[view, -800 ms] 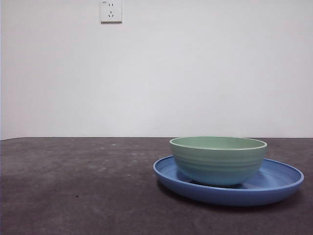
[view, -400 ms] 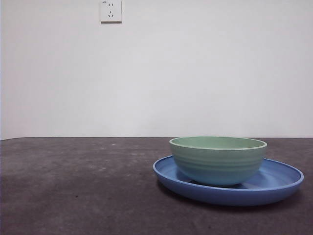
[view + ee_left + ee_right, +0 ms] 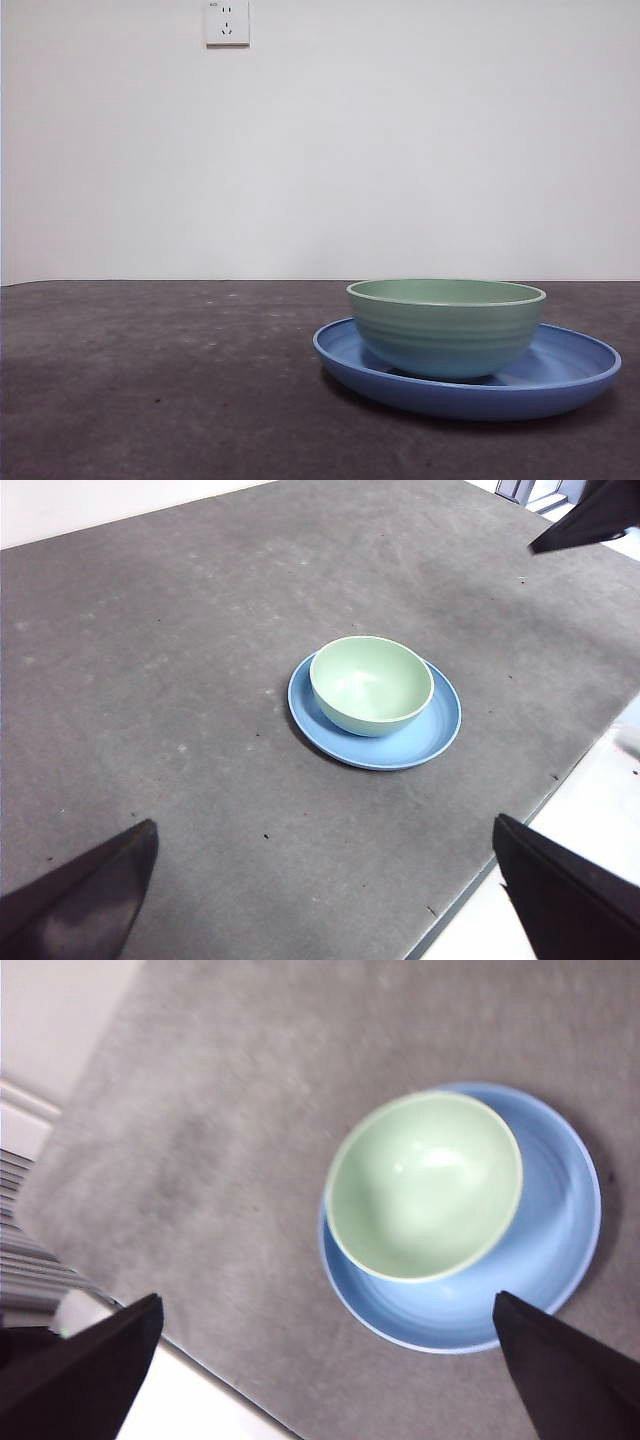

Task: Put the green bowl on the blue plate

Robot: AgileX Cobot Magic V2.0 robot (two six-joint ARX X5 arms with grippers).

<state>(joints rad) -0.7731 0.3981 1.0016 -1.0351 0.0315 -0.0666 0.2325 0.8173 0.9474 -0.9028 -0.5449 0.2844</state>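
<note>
The green bowl (image 3: 446,325) stands upright and empty on the blue plate (image 3: 572,372), a little off the plate's middle. Both show in the left wrist view, bowl (image 3: 371,683) on plate (image 3: 440,730), and in the right wrist view, bowl (image 3: 424,1184) on plate (image 3: 555,1250). My left gripper (image 3: 325,890) is open, empty and high above the table, well back from the bowl. My right gripper (image 3: 325,1360) is open, empty and high above the table. Neither gripper touches anything. No arm shows in the front view.
The dark grey table (image 3: 150,380) ends in an edge (image 3: 500,865) close to the plate in the left wrist view. A black tip of the other arm (image 3: 590,520) shows there. A wall socket (image 3: 227,22) is on the white wall.
</note>
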